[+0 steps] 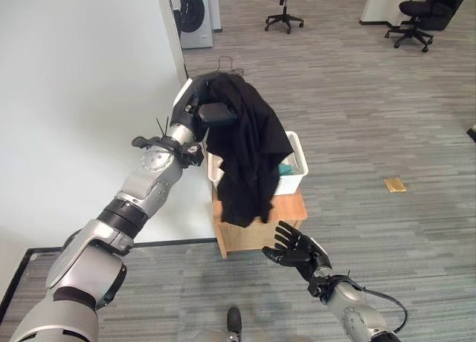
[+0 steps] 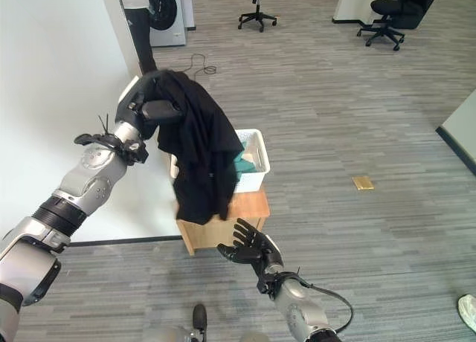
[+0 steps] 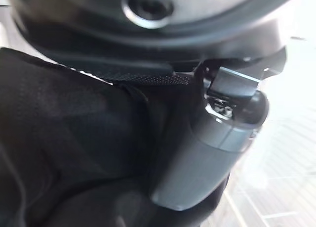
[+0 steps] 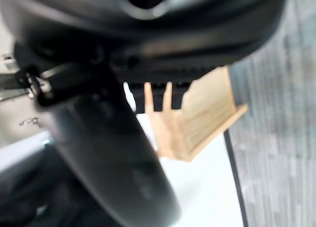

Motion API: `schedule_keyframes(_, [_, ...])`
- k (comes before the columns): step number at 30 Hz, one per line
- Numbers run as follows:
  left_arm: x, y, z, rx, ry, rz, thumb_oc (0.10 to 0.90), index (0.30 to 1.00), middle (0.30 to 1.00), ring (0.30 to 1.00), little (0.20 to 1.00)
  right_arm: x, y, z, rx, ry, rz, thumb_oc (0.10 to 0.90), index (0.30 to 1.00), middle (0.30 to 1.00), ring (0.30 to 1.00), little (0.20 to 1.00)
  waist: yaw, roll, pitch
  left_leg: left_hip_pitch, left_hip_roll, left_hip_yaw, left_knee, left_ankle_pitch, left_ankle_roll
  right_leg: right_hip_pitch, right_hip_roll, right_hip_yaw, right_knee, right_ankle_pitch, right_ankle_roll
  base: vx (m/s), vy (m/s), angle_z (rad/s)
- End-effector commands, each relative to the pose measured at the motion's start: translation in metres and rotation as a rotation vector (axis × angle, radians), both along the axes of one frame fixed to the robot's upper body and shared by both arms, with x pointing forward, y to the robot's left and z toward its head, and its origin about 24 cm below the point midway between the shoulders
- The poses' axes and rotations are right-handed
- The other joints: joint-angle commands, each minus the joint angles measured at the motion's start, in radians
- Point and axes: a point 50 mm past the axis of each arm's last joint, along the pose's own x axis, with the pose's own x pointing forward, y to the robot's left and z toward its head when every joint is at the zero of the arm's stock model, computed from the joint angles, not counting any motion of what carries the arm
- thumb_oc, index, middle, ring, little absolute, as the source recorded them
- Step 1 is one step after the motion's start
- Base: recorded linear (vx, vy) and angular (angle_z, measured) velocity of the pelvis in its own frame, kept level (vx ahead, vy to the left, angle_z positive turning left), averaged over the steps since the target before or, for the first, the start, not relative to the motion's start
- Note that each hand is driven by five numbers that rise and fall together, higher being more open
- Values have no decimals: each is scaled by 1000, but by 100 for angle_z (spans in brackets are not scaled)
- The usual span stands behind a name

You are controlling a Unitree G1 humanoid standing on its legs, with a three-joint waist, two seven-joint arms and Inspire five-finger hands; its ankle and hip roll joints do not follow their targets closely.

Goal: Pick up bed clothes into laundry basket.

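One black garment [image 1: 245,145] is hanging high off the left hand [image 1: 212,111], which is raised well above the white basket [image 1: 297,160] with its fingers curled into the cloth. The garment is hanging free in the air, clear of the basket and of the little wooden table [image 1: 286,208] the basket is sitting on, so all of the cloth is dangling outside the rim, not in it. Something teal [image 2: 245,162] is lying inside the basket already. The height looks chosen to get the hem above the rim. The left wrist view is showing dark fabric pressed right against that hand, which fits a firm hold. Low down, the right hand [image 2: 249,249] is waiting in front of the table with its fingers spread wide and holding nothing, perhaps ready to guide the loose tail in.
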Motion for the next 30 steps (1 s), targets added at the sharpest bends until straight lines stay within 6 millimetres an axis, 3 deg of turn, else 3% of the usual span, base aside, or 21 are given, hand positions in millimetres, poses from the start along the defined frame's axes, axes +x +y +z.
schedule_keyframes(1, [-9,-8,99,-132,-371,-31,400,300,300,300,300,18,2,27,48,-163,30,800,900,900,900,900,-15,30,-57,66,86,-76,-5,-67,-101,19,-53,18,-458,285,-16,510,-337,71])
schedule_keyframes(3, [-9,-18,104,-113,-388,-46,400,300,300,300,300,16,-6,28,9,-164,32,800,900,900,900,900,-36,10,-69,64,76,-125,0,-89,-124,61,-49,82,-696,267,-3,289,-269,102])
schedule_keyframes(4, [-12,-9,114,-108,-447,6,400,300,300,300,300,14,-16,26,-41,-158,39,800,900,900,900,900,-37,-6,-66,45,62,-156,27,-94,-133,90,-43,123,-761,277,2,123,-223,123])
schedule_keyframes(5, [-10,-13,105,-109,-387,-55,400,300,300,300,300,16,-19,26,-31,-145,4,800,900,900,900,900,-35,-6,-83,34,66,-173,33,-99,-137,115,-40,155,-748,262,5,119,-202,142])
schedule_keyframes(7, [-9,-24,100,-130,-379,-76,400,300,300,300,300,17,-14,28,33,-161,-14,800,900,900,900,900,-25,-20,-101,42,71,-172,26,-112,-142,139,-47,118,-810,282,3,156,-239,115])
schedule_keyframes(11, [-9,-17,111,-109,-421,-25,400,300,300,300,300,15,-17,28,19,-160,1,800,900,900,900,900,-9,-8,-134,27,93,-193,3,-84,-165,192,-33,76,-897,293,-10,95,-169,14])
schedule_keyframes(15, [-6,-6,132,-51,-461,30,400,300,300,300,300,8,-22,20,10,-127,-17,800,900,900,900,900,-13,6,-140,40,112,-204,-37,-66,-176,219,-19,40,-916,283,-23,61,-99,16])
schedule_keyframes(19, [1,7,139,-15,-446,93,400,300,300,300,300,-2,-22,10,36,-82,-33,800,900,900,900,900,-28,19,-147,41,117,-210,-60,-55,-178,220,-10,30,-919,281,-26,33,-36,12])
schedule_keyframes(30, [6,17,136,47,-423,135,400,300,300,300,300,-26,-20,-7,55,-2,-16,800,900,900,900,900,-45,23,-152,43,116,-198,-73,-57,-175,214,-9,33,-923,284,-24,6,7,1])
